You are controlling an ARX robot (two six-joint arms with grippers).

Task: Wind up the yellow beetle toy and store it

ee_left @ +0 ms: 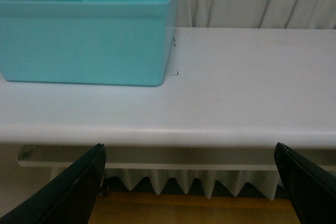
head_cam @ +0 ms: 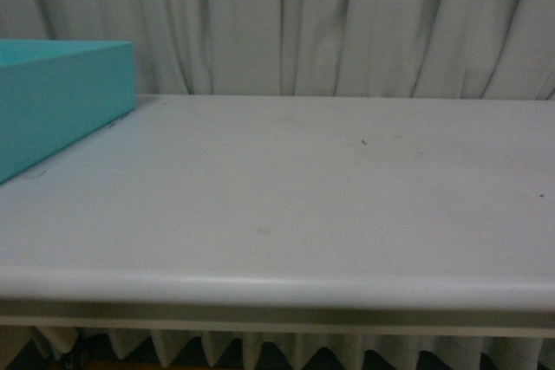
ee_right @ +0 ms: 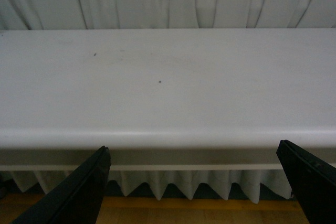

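The yellow beetle toy is out of view in every frame. My left gripper is open, its two black fingers spread wide and held in front of the white table's front edge, below the tabletop. My right gripper is open too, in the same low position before the table edge. Nothing is between either pair of fingers. Neither arm shows in the front view.
A turquoise open bin stands on the white table at the far left; the left wrist view shows it beyond the edge. Grey curtains hang behind the table. A pleated skirt hangs under it above a wooden floor.
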